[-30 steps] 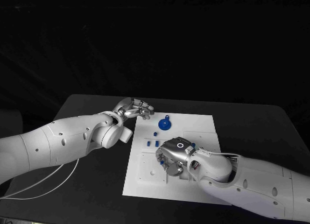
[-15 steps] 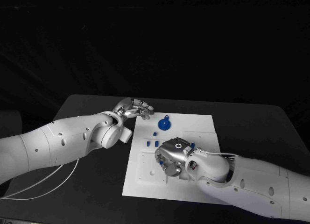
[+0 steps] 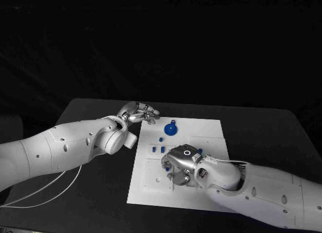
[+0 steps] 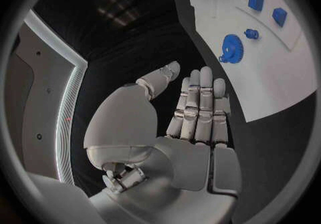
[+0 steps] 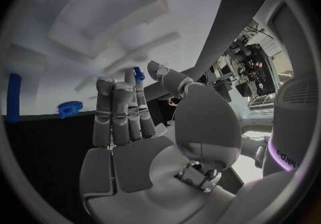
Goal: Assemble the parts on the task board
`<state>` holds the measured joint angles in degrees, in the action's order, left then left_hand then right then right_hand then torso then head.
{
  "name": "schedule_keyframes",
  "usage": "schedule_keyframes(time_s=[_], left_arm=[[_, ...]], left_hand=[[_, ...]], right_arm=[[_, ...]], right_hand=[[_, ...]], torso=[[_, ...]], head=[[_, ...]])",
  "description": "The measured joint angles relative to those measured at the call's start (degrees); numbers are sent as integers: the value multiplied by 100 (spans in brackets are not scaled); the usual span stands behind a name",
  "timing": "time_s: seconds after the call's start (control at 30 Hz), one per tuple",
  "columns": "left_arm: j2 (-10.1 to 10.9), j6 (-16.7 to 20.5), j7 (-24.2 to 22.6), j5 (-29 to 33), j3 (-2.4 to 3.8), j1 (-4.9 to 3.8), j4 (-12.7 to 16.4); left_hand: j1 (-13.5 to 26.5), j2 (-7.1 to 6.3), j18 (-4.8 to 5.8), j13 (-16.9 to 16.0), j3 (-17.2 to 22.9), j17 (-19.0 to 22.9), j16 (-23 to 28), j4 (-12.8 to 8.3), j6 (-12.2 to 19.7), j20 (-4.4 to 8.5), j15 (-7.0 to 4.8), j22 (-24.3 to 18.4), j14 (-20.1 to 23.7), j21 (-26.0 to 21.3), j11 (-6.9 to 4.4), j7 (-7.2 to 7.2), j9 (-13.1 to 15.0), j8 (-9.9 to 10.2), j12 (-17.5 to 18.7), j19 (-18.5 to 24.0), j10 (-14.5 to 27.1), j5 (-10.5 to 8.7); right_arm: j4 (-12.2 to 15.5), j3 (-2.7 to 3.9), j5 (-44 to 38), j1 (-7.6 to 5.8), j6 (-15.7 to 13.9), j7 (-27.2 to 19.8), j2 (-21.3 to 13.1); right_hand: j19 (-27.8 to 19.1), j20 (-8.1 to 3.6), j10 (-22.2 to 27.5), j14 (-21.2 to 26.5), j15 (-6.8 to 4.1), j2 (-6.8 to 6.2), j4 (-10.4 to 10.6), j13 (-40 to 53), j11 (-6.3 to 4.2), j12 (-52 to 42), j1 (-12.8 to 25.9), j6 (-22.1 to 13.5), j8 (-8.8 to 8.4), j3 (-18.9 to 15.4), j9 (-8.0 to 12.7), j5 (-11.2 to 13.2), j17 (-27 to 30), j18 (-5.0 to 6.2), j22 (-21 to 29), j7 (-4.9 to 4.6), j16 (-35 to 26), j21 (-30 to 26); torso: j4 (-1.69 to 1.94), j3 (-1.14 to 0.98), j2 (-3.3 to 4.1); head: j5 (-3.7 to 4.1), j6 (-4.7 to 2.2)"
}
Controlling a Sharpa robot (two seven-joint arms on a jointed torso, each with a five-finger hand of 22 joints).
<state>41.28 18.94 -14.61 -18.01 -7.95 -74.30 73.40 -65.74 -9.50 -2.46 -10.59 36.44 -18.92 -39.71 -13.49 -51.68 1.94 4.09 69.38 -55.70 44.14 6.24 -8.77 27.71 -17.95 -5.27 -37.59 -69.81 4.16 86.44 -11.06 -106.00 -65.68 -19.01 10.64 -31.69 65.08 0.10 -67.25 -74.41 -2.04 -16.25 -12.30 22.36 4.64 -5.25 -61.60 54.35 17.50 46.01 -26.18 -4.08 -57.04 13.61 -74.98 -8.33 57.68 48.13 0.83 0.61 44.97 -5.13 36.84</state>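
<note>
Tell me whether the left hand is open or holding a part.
Open. The left hand has straight, extended fingers with nothing in them, beside the task board.

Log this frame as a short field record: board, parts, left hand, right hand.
board: white task board lying flat on the black table
parts: blue gear-shaped part near the board's far edge; small blue block parts at mid-board
left hand: left hand over the table beside the board's far left corner, fingers apart, holding nothing
right hand: right hand over the board's middle; a small blue piece at its fingertips, grip unclear
</note>
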Motion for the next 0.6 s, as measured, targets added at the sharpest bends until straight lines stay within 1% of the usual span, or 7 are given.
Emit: schedule_keyframes(time_s=[0.13, 0.23, 0.3, 0.47, 0.5, 0.53, 0.6], left_arm=[[3, 0, 0, 4, 0, 0, -7], [5, 0, 0, 9, 0, 0, -12], [5, -1, 0, 12, 0, 0, -14], [7, -2, 0, 18, 0, 0, -23], [8, -2, 0, 19, 0, 0, -27], [9, -3, 0, 21, 0, 0, -28], [11, -4, 0, 23, 0, 0, -30]], left_hand=[[0, 0, 0, 5, 0, 0, 0, 0, 0, 0, 0, 0, 0, 0, 0, 0, 0, 0, 0, 0, 0, 0], [0, 0, 0, 5, 0, -5, 0, 0, 0, 0, 0, -1, 0, 0, 0, 0, 0, 0, 0, 0, 0, 0], [0, 0, 0, 5, 0, -5, 0, 0, 0, 0, 0, -1, 0, 0, 0, 0, 0, 1, 0, 0, 0, 0], [0, 0, 1, 5, 0, -5, 0, 0, 0, 0, 0, -1, 0, 0, 0, 0, 0, 1, 0, 0, 0, 0], [0, 0, 1, 5, 0, -5, 0, 0, 0, 0, 0, -1, 0, 0, 0, 0, 0, 1, 0, 0, 0, 0], [0, 0, 1, 5, 0, -5, 0, 0, 0, 0, 0, -1, 0, 0, 0, 0, 0, 1, 0, 0, 0, 0], [0, 0, 1, 5, 0, -5, 0, 0, 0, 0, 0, -1, 0, 0, 0, 0, 0, 1, 0, 0, 0, 0]], right_arm=[[71, -14, 75, 18, -133, -33, -98], [169, -18, 138, 23, -263, -38, -251], [260, 8, 187, 24, -364, -47, -371], [449, 203, 303, -19, -533, -82, -579], [486, 250, 329, -40, -558, -93, -632], [523, 332, 365, -61, -580, -104, -713], [564, 408, 424, -118, -600, -121, -843]], right_hand=[[-2, 0, 176, -9, 57, -12, -35, -319, 90, 128, 12, -203, -69, -135, 34, -36, -8, -31, 0, -120, 0, 24], [-14, -12, 207, -18, 65, -35, -41, -368, 120, 132, -10, -253, -75, -173, 47, -36, -8, -33, 0, -131, 0, 35], [-24, -19, 207, -1, 82, -35, -42, -367, 121, 132, -10, -254, -75, -174, 52, -36, -8, -34, 0, -131, 0, 36], [-32, -12, 215, 1, 84, -58, -58, -383, 128, 132, -33, -254, -75, -190, 53, -36, -13, -36, 0, -131, 9, 36], [-32, -12, 215, 1, 84, -58, -58, -385, 128, 132, -33, -254, -75, -190, 53, -36, -13, -37, 0, -131, 23, 45], [-32, -12, 215, -10, 95, -58, -58, -390, 129, 132, -33, -254, -75, -190, 53, -36, -13, -36, 1, -131, 23, 45], [-31, -13, 215, -20, 105, -83, -58, -399, 128, 132, -58, -254, -75, -190, 53, -36, -19, -37, 1, -131, 23, 45]], torso=[[0, 0, 1], [0, 0, 1], [0, 0, 1], [-3, 1, -2], [-3, 1, -2], [-3, 0, -2], [-4, 0, -3]], head=[[-1, -4], [6, -16], [15, -25], [31, -52], [34, -61], [37, -69], [51, -88]])
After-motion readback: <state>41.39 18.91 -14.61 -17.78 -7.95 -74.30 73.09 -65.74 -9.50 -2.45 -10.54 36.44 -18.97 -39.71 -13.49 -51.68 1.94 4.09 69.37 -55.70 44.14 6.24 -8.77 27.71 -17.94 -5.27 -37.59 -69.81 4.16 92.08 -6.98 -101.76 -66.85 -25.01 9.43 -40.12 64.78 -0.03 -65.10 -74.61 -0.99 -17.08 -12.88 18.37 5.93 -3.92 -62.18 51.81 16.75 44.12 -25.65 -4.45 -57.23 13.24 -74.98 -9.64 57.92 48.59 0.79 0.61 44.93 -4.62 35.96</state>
